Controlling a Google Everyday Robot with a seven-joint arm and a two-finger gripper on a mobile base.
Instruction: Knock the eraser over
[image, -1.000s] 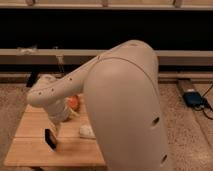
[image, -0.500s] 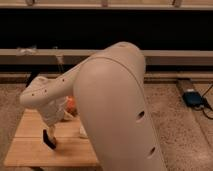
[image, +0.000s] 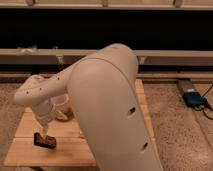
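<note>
The eraser (image: 44, 141), a small dark block with a brownish side, lies low and lengthwise on the front left of the wooden table (image: 25, 152). My gripper (image: 46, 130) hangs from the white arm (image: 107, 110) above and behind the eraser, at its right end. I cannot tell whether it touches the eraser. The big arm shell covers the table's middle and right.
A pale bowl (image: 61, 106) with something orange beside it sits just behind the gripper, partly hidden by the arm. A blue device (image: 193, 97) with a cable lies on the speckled floor at the right. A low ledge (image: 170, 56) runs along the back.
The eraser stood upright and narrow before; now it lies lengthwise and sits slightly farther left. The arm has swung lower and left over it.
</note>
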